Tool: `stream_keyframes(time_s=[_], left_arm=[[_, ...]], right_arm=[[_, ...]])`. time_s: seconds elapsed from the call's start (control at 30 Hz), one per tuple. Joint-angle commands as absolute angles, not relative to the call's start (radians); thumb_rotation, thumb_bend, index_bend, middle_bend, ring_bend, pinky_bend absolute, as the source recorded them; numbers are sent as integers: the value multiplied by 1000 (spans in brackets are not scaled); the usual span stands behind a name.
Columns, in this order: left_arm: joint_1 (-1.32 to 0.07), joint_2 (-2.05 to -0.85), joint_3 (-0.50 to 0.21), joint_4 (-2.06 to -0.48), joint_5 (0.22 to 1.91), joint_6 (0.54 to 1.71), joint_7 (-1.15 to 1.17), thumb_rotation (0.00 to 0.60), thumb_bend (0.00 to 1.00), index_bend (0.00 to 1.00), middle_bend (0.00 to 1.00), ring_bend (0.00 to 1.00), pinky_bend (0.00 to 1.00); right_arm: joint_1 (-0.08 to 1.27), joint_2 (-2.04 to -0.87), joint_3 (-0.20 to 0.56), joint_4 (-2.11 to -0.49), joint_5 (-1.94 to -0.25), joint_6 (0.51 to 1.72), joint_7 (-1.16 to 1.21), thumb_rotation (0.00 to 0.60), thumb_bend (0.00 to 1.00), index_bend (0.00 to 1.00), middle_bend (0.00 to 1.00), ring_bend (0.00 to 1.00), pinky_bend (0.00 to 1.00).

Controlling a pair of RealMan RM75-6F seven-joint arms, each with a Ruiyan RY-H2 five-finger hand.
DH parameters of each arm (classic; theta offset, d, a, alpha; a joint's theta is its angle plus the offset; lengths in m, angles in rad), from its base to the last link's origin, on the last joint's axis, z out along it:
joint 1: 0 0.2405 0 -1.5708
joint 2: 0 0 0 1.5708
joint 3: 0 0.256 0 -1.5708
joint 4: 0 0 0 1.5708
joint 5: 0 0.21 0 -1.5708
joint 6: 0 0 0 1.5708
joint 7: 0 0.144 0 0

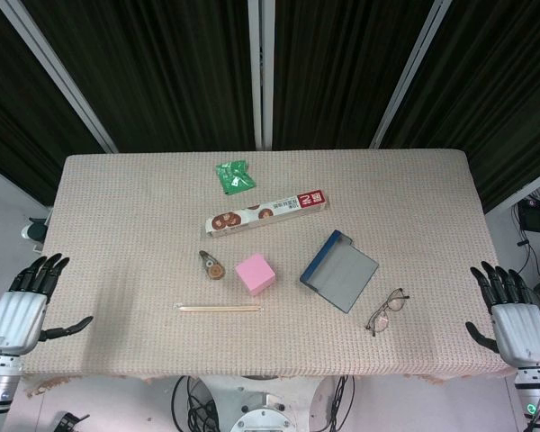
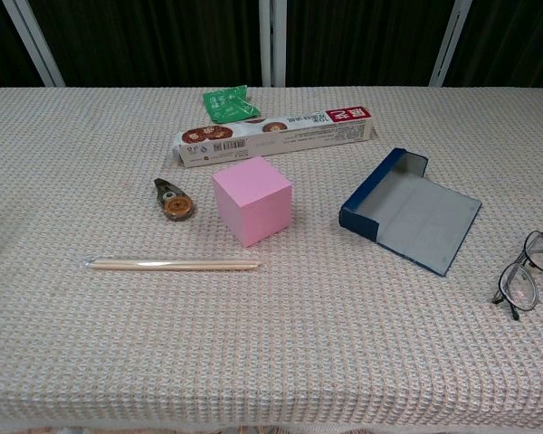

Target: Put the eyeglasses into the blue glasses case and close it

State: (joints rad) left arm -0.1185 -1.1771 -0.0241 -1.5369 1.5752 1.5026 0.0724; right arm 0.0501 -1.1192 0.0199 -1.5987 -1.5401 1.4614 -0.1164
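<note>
Two hands wait off the desk's short edges in the head view: the left hand (image 1: 18, 310) and right hand (image 1: 515, 317), fingers spread, holding nothing. The eyeglasses (image 1: 387, 310) lie near the front edge, beside the open blue glasses case (image 1: 339, 270). Best pinch the frame, not lenses.

Chest view (hands unseen): the biscuit box (image 2: 276, 136) carries red lettering, unreadable.

Open blue case (image 2: 414, 217) near glasses (image 2: 523, 273); pink cube (image 2: 252, 199) beside tape roller (image 2: 173, 201), chopsticks (image 2: 174, 264) in front. No hand in sight.
</note>
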Motion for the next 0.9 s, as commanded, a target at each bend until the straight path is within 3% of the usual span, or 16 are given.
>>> stream_keyframes(time_s=[0.03,0.27,0.4,0.9], left_arm=[[-121,-1178,-26,-1534,1575,1501,72,238,68,72,62,71,189],[-121,-1190,-18,-1529,1580,1498,76,238,68,72,62,71,189],[-118,-1190,-14,-1535,1582,1501,85,242,68,72,62,70,189],[-114,-1167,-11,-1587,1579,1499,118,242,67,72,62,70,189]], right_arm=[[104,-1087,8,-1647,-1538,1360,-229,600,152,0,0,0,0],[253,-1078,14,-1629,-1531,1124,-429,600,176,0,0,0,0],[340,-1096,7,-1558,-1580,1020,-395,600,176,50,0,0,0],[390,-1275,-52,-1341,-1720,1090,-132,600,176,275,0,0,0]])
